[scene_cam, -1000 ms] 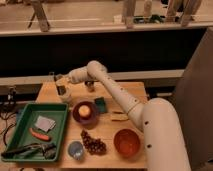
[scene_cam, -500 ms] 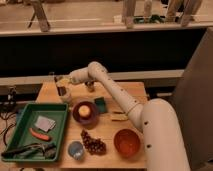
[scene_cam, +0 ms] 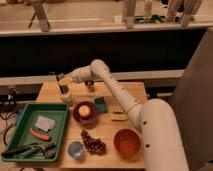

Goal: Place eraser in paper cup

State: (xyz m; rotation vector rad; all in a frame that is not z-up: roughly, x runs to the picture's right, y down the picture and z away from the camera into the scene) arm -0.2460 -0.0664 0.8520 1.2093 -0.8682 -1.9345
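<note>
The paper cup (scene_cam: 65, 96) stands whitish and upright at the table's back left, just beyond the green tray. My gripper (scene_cam: 62, 84) hangs right over the cup's mouth, pointing mostly sideways to the left, with the arm reaching in from the right. A small pale yellowish-tan block, the eraser (scene_cam: 62, 78), shows between the fingers at the gripper's tip, above the cup's rim. The fingers look shut on it.
A small dark metal cup (scene_cam: 90, 86) stands right of the gripper. A purple bowl (scene_cam: 85, 113) sits mid-table beside a green block (scene_cam: 101, 105). Grapes (scene_cam: 94, 145), an orange bowl (scene_cam: 126, 142) and a blue cup (scene_cam: 76, 149) are at the front. The green tray (scene_cam: 22, 117) holds a grey slab (scene_cam: 45, 122) and tools.
</note>
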